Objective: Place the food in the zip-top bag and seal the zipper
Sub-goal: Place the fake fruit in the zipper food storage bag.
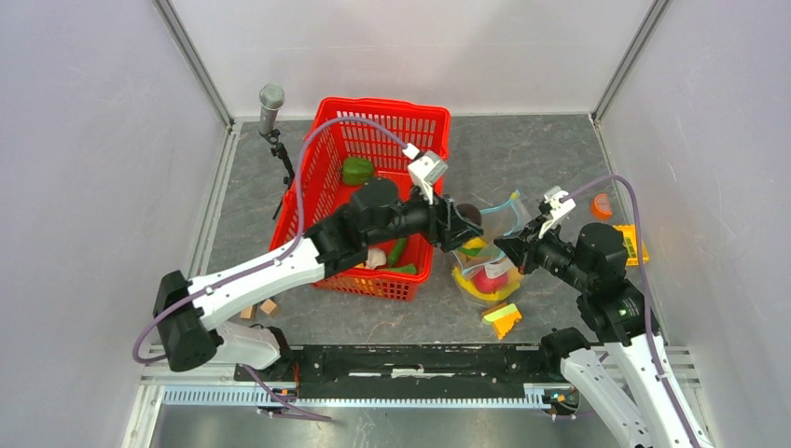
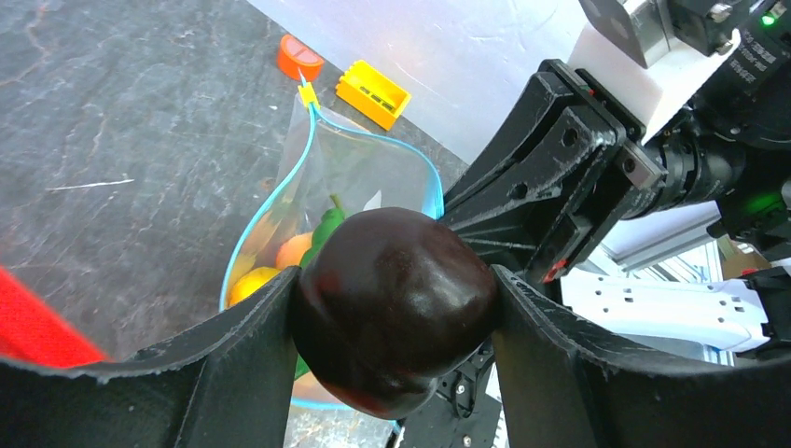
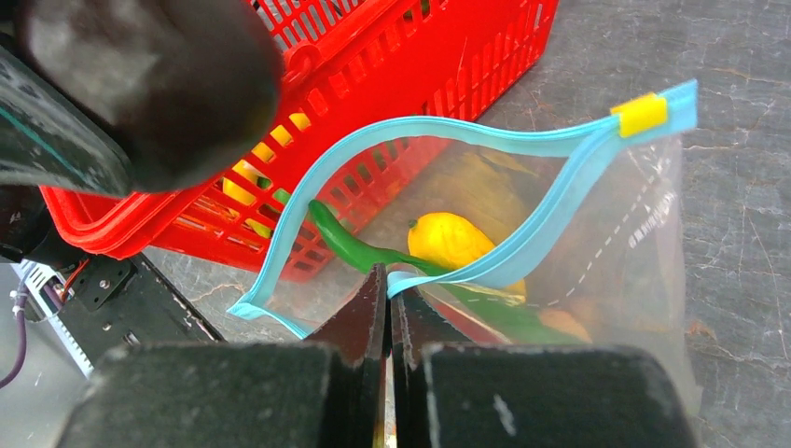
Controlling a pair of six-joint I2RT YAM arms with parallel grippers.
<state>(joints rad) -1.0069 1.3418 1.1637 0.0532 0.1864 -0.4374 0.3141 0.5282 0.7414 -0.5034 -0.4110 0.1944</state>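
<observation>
My left gripper point(image 2: 396, 301) is shut on a dark, glossy eggplant point(image 2: 396, 303) and holds it up beside the open mouth of the clear zip-top bag point(image 2: 373, 177). The light blue zipper point(image 3: 522, 140) runs round that mouth, with a yellow slider point(image 3: 640, 114) at its far end. My right gripper point(image 3: 387, 280) is shut on the near rim of the bag and keeps it up. Inside lie a yellow fruit point(image 3: 452, 238), a green pepper point(image 3: 350, 245) and something red point(image 1: 489, 278). In the top view the eggplant point(image 1: 470, 217) hangs between both grippers.
A red lattice basket point(image 1: 373, 121) with more food stands left of the bag. A small yellow crate point(image 1: 634, 245) and an orange piece point(image 1: 602, 205) lie at the right. A block stack point(image 1: 504, 319) sits in front, a microphone stand point(image 1: 270, 98) at back left.
</observation>
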